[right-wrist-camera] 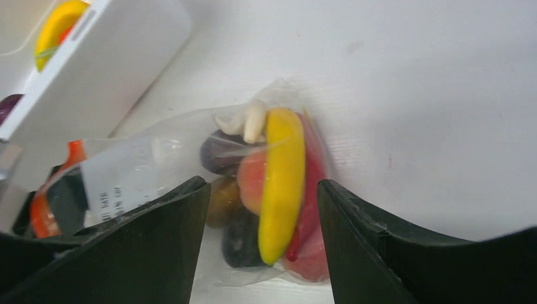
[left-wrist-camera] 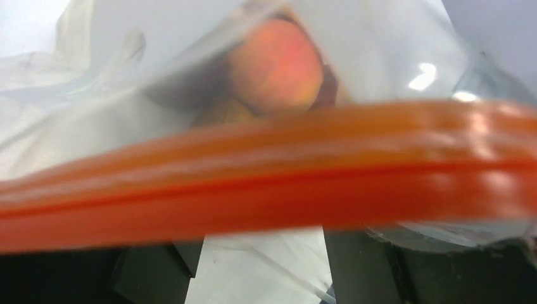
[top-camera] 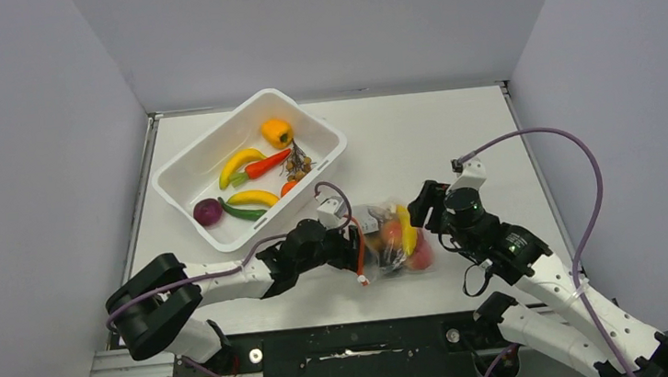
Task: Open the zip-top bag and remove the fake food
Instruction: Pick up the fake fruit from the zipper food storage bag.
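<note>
The zip-top bag, fake food inside, lies on the tabletop between my arms. My right hand is spread at its bottom end. My left hand is part open, not pinching the zip strip. Best pinch one lip and peel slowly.

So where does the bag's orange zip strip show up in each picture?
Top external: zip strip, centre, bag's left end.
Left wrist: zip strip fills the middle, edge to edge.
Right wrist: zip strip at lower left.
Shared landmark: the peach inside the bag.
</note>
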You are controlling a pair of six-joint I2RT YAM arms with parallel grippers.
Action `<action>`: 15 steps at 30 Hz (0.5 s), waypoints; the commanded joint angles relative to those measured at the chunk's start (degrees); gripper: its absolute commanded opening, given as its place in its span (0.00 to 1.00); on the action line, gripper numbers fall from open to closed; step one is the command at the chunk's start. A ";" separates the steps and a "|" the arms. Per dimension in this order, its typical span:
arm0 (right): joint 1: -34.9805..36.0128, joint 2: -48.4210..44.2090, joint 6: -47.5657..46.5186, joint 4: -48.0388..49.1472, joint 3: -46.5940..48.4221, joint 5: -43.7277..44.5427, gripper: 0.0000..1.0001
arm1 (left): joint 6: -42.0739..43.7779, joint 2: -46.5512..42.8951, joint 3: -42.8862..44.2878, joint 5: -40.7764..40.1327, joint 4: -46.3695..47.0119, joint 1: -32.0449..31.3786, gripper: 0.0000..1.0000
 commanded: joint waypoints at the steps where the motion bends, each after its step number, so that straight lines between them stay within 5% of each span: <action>1: -2.99 -1.75 2.84 -0.98 -3.06 -1.01 0.63 | 5.42 0.24 -1.39 -2.42 12.06 -1.29 0.63; 5: -3.11 -2.15 3.74 -0.66 -5.00 -1.04 0.64 | 8.36 1.14 -4.77 -3.52 18.08 -1.29 0.63; 10: -3.82 0.11 4.65 -0.94 -6.17 -1.29 0.65 | 9.90 3.80 -2.62 -3.38 14.93 -1.27 0.63; 15: -4.19 1.80 5.21 -1.26 -6.00 -1.09 0.77 | 8.24 4.62 -2.98 -2.92 17.81 -1.34 0.62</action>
